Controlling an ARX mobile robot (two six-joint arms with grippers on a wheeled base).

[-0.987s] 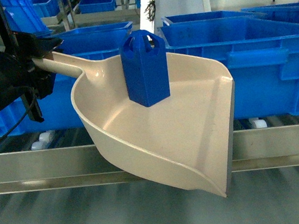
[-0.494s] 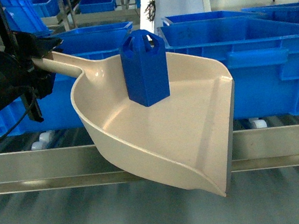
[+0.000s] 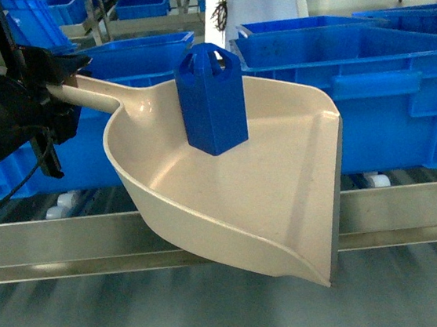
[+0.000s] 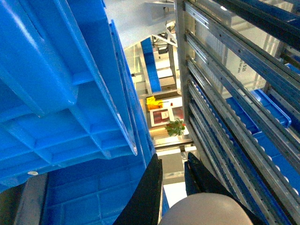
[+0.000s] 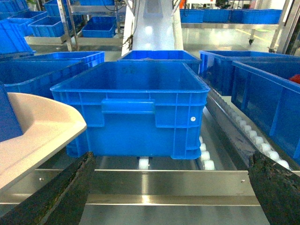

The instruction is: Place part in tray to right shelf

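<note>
Behind the steel front rail [image 3: 414,212] of the right shelf [image 5: 187,180], blue crates [image 3: 368,91] wait; the left gripper [image 3: 56,91] clamps the tray [image 3: 232,209] handle, part [image 3: 211,101] upright inside, while the right gripper [image 5: 173,187] gapes empty nearby.

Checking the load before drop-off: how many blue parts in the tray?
1. The part stands upright in the tray, toward the handle end, which the left gripper holds. Nothing in the tray looks hidden.

Large blue crates [image 5: 133,105] sit in a row on white rollers [image 5: 205,157], one facing front with a moulded handle recess. Further crates [image 3: 141,2] rest on distant racks. A potted plant [image 4: 175,126] shows far down the aisle.
</note>
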